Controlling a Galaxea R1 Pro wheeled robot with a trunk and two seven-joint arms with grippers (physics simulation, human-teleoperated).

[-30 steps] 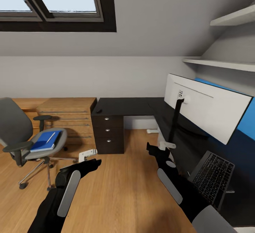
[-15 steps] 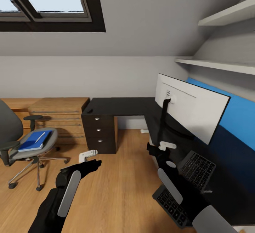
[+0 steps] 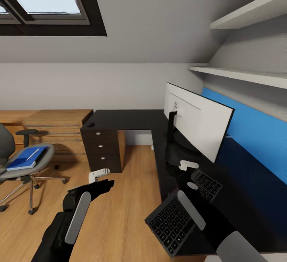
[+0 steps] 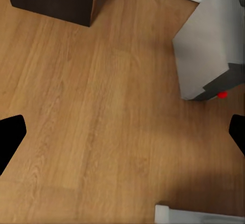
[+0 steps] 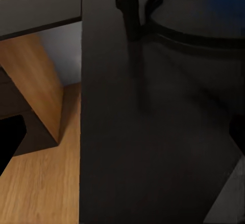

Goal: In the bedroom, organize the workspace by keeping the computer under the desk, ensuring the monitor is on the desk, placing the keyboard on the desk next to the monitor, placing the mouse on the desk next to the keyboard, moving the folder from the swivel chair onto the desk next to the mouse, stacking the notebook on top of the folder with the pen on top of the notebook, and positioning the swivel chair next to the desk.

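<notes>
A white monitor (image 3: pixel 199 122) stands on the black L-shaped desk (image 3: pixel 127 119). The dark keyboard (image 3: pixel 171 222) lies at the desk's near edge, partly hidden behind my right forearm. A small dark mouse (image 3: pixel 91 125) sits on the desk's far left corner. At the left, the grey swivel chair (image 3: pixel 38 162) carries a blue folder and notebook stack (image 3: pixel 24 159) with a pen (image 3: pixel 32 153) on top. My right gripper (image 3: pixel 187 166) hovers open over the desktop (image 5: pixel 153 132) near the monitor stand (image 5: pixel 128 9). My left gripper (image 3: pixel 99 174) hangs open over the floor, near a grey computer case (image 4: pixel 204 55).
A wooden dresser (image 3: pixel 52 128) stands against the back wall beside the desk's drawer unit (image 3: pixel 101 148). Two white shelves (image 3: pixel 247 75) jut out above the monitor. Bare wood floor (image 3: pixel 119 206) stretches between the chair and the desk.
The whole picture has slid left, so the camera has turned right. Both arms keep their pose. More of the keyboard shows in front of my right forearm.
</notes>
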